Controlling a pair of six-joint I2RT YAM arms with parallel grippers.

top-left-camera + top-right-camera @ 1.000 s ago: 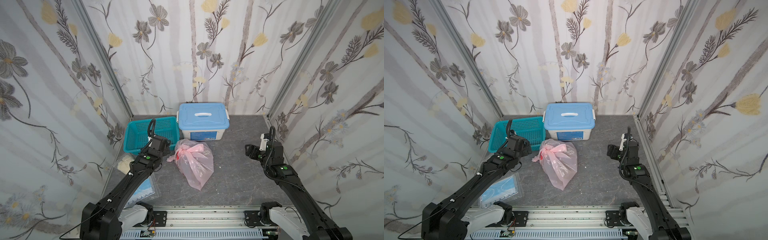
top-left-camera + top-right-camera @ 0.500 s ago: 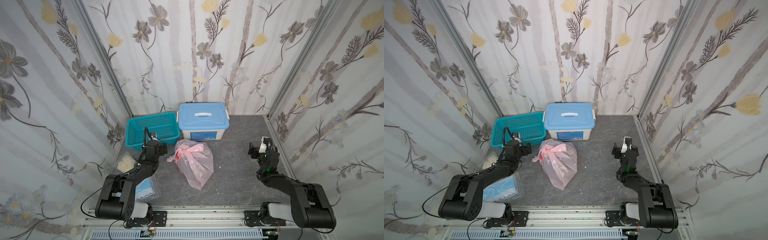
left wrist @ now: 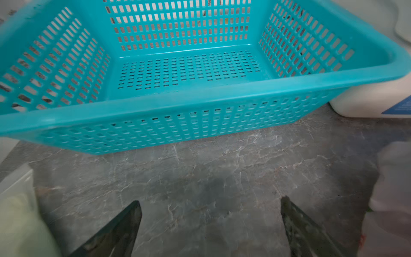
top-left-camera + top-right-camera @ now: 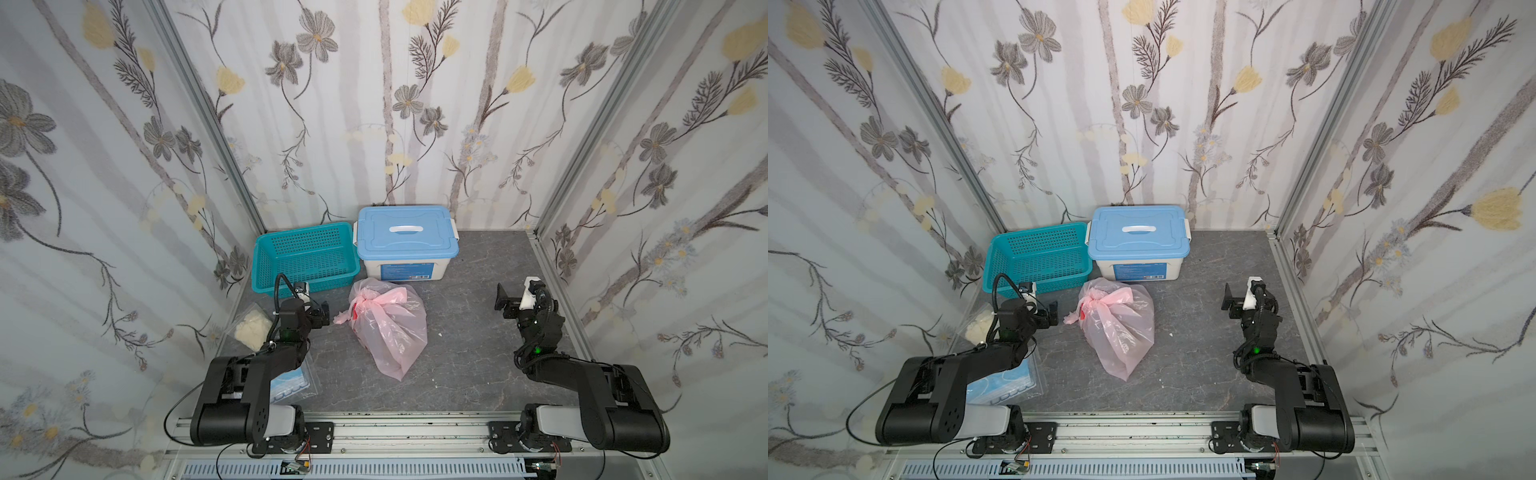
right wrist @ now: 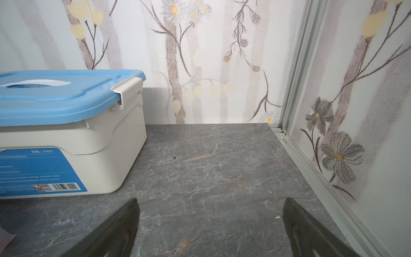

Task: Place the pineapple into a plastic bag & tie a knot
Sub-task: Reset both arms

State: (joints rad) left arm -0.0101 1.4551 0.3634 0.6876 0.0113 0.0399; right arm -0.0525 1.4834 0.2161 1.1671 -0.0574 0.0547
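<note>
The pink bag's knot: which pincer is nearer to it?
Left. The left pincer sits just beside the knot, not touching; the right pincer is far off on its other side.

thin glossy pink plastic bag (image 4: 390,328), perforated teal plastic basket (image 4: 305,257), matt grey marbled tabletop (image 4: 469,357)

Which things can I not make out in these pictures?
- Contents of the plastic bag: pink film blurs them in both top views.
- Inside of the storage box: the blue lid covers it.
- Blue packet: the left arm hides part, both top views.
- Box label, right wrist view: print too small.
</note>
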